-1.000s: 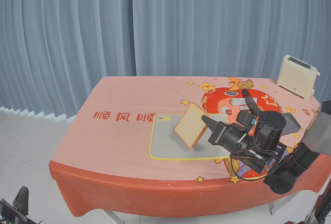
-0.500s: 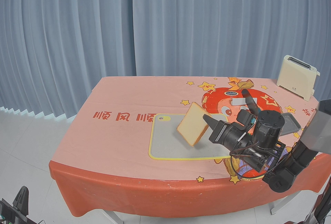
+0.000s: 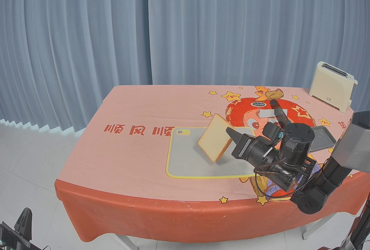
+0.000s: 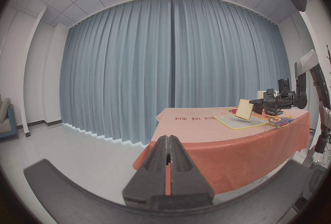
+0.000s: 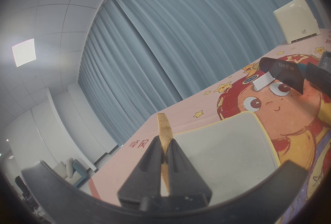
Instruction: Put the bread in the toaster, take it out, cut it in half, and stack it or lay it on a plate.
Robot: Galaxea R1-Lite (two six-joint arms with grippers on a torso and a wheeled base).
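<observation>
In the head view you see the bread (image 3: 214,138) as a broad, pale square face with a tan crust, tilted and pinched by its right edge in the right gripper (image 3: 230,134), over the middle of the board (image 3: 189,164). The right wrist view gives you what that one cannot: the slice edge-on, a thin golden strip standing up between two black, wedge-shaped fingers (image 5: 151,161) that are closed down to the thickness of the crust and grip nothing else. From the left wrist view, looking across from low and well left of the table (image 3: 135,147), the slice seems to hang just clear of the board rather than rest on it, though the gap is small. That same view shows your left gripper (image 4: 168,162) off the table's near left corner with its matte black fingers pressed together and nothing between them. The board is a flat grey rectangle with rounded corners and a yellow rim, lying on a salmon cloth printed with a red cartoon face and stars. The toaster (image 3: 331,86) – a smooth cream box with a top slot – stands at the far right corner, well apart from the bread. A dark grey tray (image 3: 323,137) lies on the right, behind the right arm.
</observation>
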